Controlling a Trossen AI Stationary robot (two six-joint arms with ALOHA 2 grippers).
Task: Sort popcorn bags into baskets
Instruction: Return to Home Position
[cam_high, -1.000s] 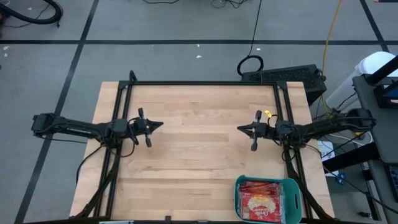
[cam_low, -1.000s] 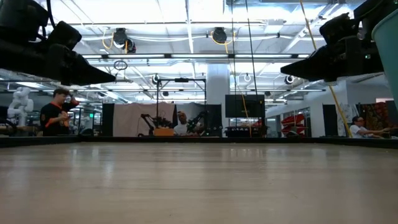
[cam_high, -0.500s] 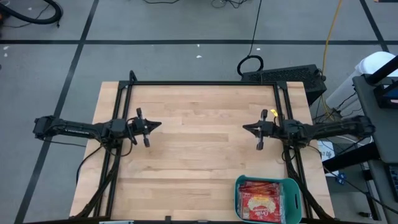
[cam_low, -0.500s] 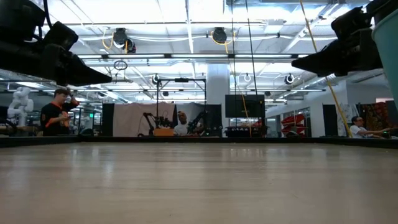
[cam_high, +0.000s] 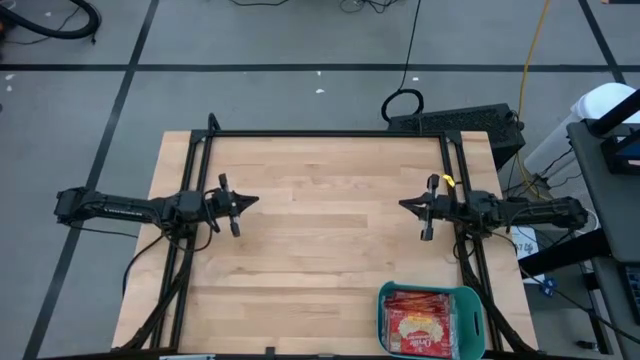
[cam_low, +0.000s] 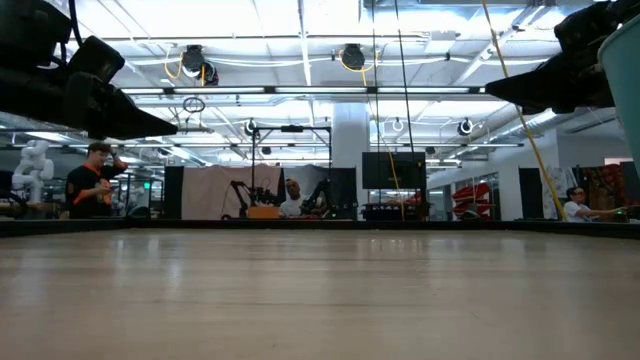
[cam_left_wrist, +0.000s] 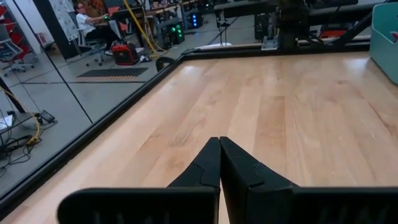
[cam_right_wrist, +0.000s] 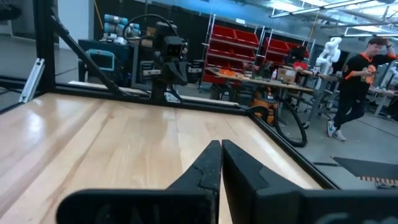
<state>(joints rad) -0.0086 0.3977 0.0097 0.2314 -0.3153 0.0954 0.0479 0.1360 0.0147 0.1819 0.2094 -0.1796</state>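
Bags (cam_high: 424, 328), red packets, lie stacked flat inside the teal basket (cam_high: 473, 298). The basket sits at the bottom right corner of the table (cam_high: 320, 250) in the overhead view. The top bag shows a yellow-cream oval picture. No bag shows on the wood outside the basket, so the sorting looks finished. The step in hand appears to be the arms' retreat to their resting pose.

The left gripper (cam_high: 252, 200) hangs over the left part of the table, about halfway up it, pointing toward the centre. Its wrist view shows the fingers pressed together with nothing between them. The right gripper (cam_high: 405, 205) mirrors it over the right part, also pointing toward the centre, fingers likewise together and empty. The two face each other, well apart, with bare wood between them.

The basket and its bags lie well apart from both grippers. From the right gripper they are toward the table's bottom edge, roughly beneath that arm's wrist. From the left gripper they are diagonally across the table. Neither gripper touches basket or bags.

The next move probably calls for no grasp at all. Each arm need only fold back toward its own side with closed fingers, the right arm passing high enough to clear the basket's wall.
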